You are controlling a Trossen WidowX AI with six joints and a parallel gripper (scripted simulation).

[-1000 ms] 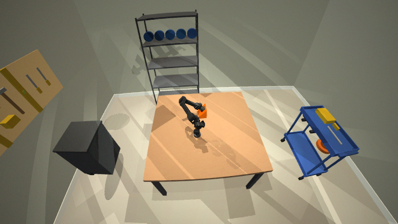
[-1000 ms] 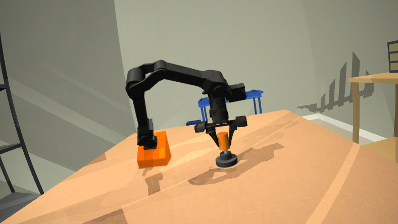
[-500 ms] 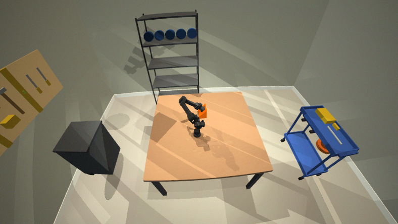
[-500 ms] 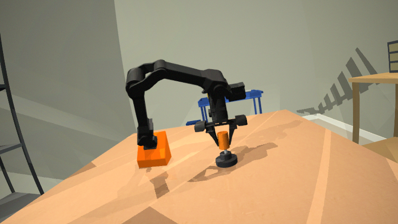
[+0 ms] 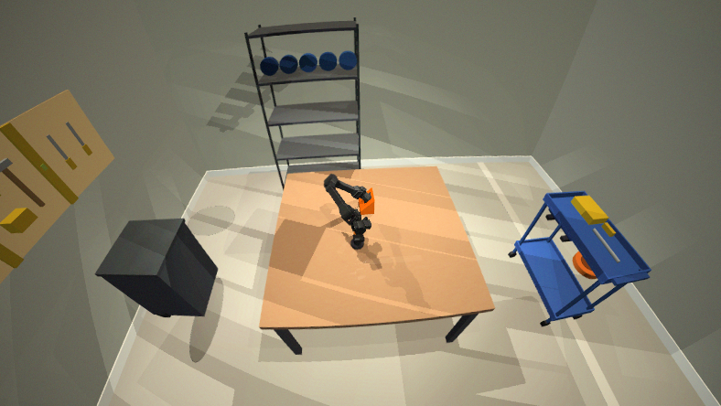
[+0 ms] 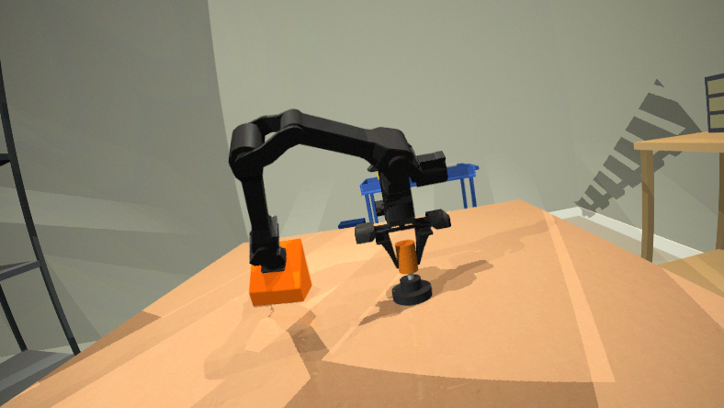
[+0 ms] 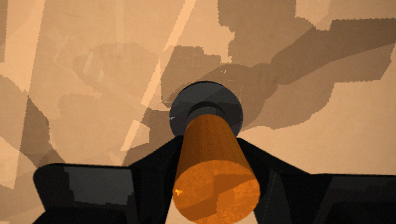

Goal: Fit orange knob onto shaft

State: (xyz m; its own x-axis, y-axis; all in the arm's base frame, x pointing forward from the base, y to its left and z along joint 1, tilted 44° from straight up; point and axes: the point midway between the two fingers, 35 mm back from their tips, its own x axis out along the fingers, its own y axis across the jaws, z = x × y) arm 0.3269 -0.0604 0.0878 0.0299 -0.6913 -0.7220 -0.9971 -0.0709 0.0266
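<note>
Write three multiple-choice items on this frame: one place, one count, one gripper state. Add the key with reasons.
1. Where is the knob?
A) On the cart
B) Flat on the table
C) Above the pedestal
D) On the rack

2. How many blue balls are on the rack?
A) Three
B) Five
C) Seven
D) Eight

3. What state is the gripper in?
A) Open, holding nothing
B) Shut, with nothing between the fingers
C) Shut on the pedestal
D) Shut on the knob

Key:
1 C: the exterior view shows the knob over the pedestal, a bit of shaft showing between.
2 B: the top view shows five balls in a row on the rack.
3 D: the gripper has a finger on either side of the knob.
</note>
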